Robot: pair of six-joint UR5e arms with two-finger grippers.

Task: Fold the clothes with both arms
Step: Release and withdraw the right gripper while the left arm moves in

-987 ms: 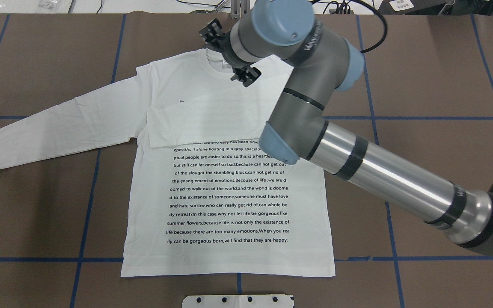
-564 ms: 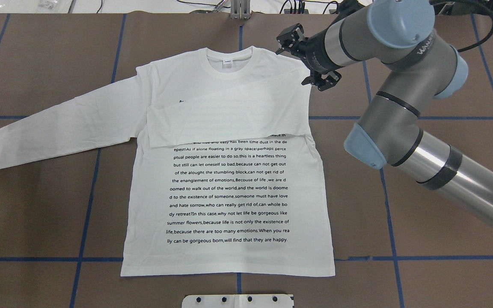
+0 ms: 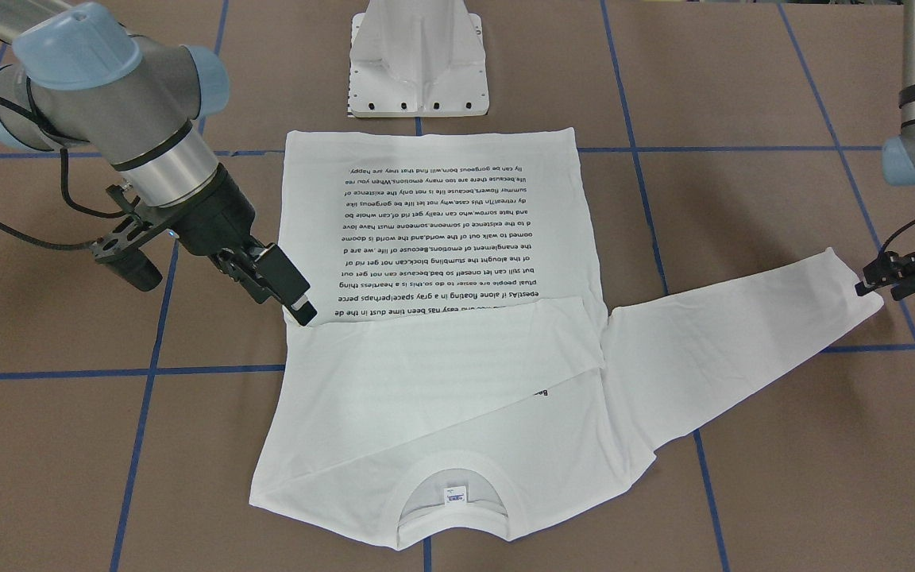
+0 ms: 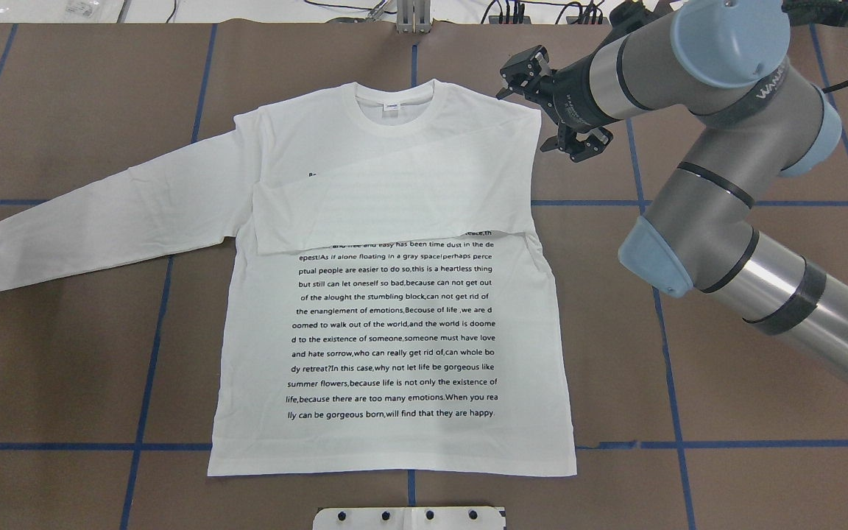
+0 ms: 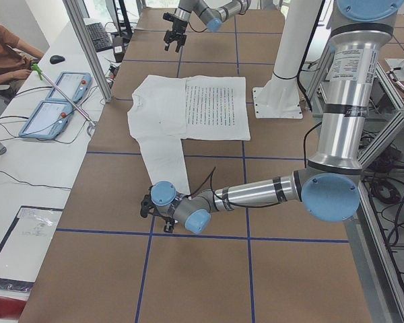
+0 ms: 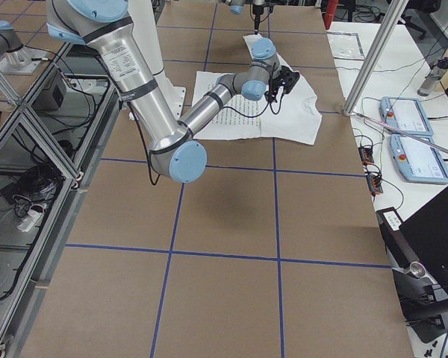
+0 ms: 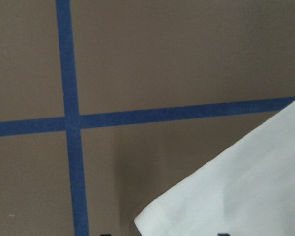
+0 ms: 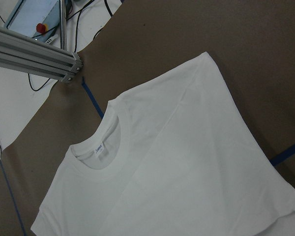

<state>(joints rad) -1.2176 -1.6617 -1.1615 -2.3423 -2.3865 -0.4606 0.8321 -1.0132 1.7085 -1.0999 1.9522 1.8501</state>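
Observation:
The white long-sleeved T-shirt (image 4: 394,331) lies flat on the brown table with its black text up and its collar (image 4: 393,103) at the far side. One sleeve (image 4: 394,199) is folded across the chest. The other sleeve (image 4: 100,213) stretches out to the overhead view's left. My left gripper (image 3: 874,282) is at that sleeve's cuff (image 7: 236,196), low and open, with the cuff corner between the fingertips. My right gripper (image 3: 291,298) is open and empty, raised just outside the shirt's other shoulder (image 4: 527,118). Its wrist view shows the collar (image 8: 96,152) and shoulders.
The white pedestal base (image 3: 418,71) stands just beyond the shirt's hem. Blue tape lines (image 4: 152,353) grid the table. In the exterior left view a person (image 5: 3,54) sits by control pendants (image 5: 60,101) beyond an aluminium post (image 5: 87,50).
My right arm swung from over the collar to the right, off the shirt and past its shoulder. My left gripper has come into view at the outstretched cuff.

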